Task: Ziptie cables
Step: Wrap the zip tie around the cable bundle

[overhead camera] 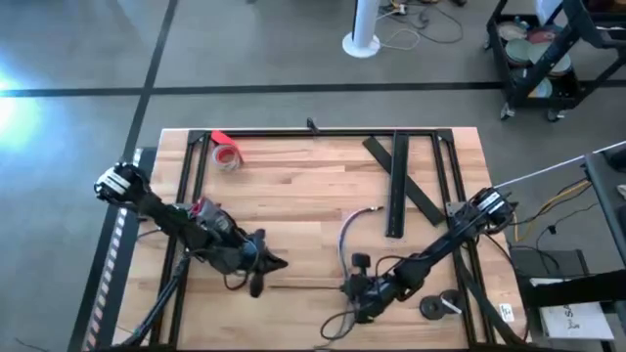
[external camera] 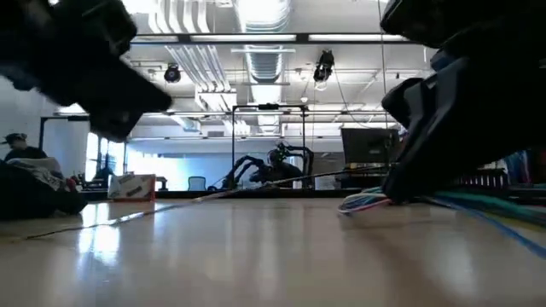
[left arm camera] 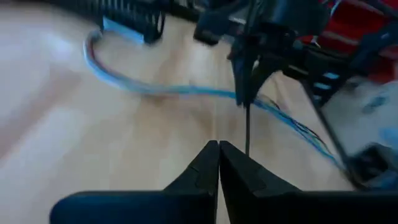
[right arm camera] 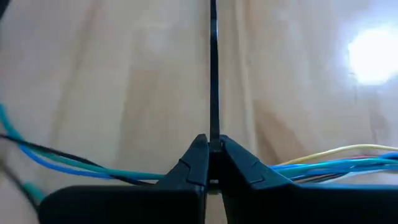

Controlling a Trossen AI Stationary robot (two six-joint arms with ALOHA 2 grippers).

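Right gripper (right arm camera: 211, 163) is being seen low at the near edge of the table (overhead camera: 293, 196), w/ fingers clenched on the ziptie (right arm camera: 213, 74). In the right wrist view the thin dark strip is being pinched at one end betw. the two fingertips and is being run straight out ahead of them above the wood. In the high view the ziptie (overhead camera: 305, 286) is being held out in the air above the table betw. the two grippers, one end at the right gripper (overhead camera: 354, 289), the other near the left gripper (overhead camera: 262, 262).

The cables (right arm camera: 323, 163) are being passed just under and to both sides of the right fingers: blue, teal, dark and one yellow strand, touching the table. In the high view the cables (overhead camera: 344, 240) are being looped from the right gripper up toward mid-table.

Left gripper (left arm camera: 218, 163) is being held well above the table w/ fingers pressed together; nothing is being seen betw. them in the left wrist view. Ahead of its fingertips the ziptie (left arm camera: 247, 134) and the cables (left arm camera: 186, 91) are being shown, w/ the right gripper beyond, apart from the left fingers.

Also noted on the table: red tape roll (overhead camera: 226, 154) far from both grippers, and flat black strips (overhead camera: 398, 181) beyond the right arm.
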